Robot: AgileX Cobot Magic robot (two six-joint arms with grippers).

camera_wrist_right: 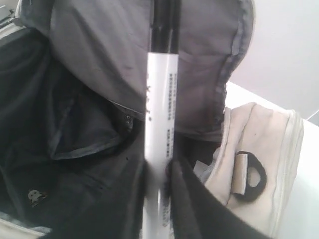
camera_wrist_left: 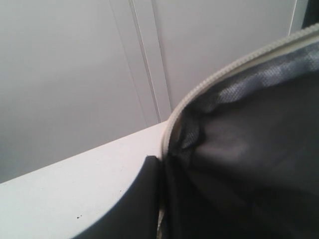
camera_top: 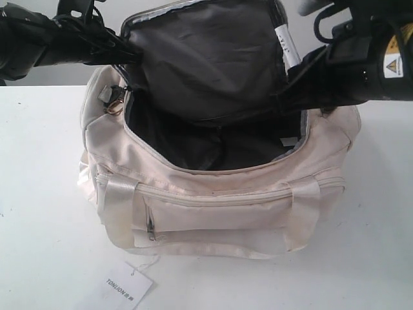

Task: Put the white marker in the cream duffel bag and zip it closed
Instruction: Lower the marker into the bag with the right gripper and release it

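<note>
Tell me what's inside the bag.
Dark lining shows in the bag; the right gripper holds the marker at its opening. The front wall hides the near floor.

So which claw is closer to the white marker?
The right one. The right claw is pinching the white marker over the open cream duffel bag. The left claw is away on the other side, at the bag's raised flap.

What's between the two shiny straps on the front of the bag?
A zipped pocket sits between the straps on the cream duffel bag, shown in the exterior view.
</note>
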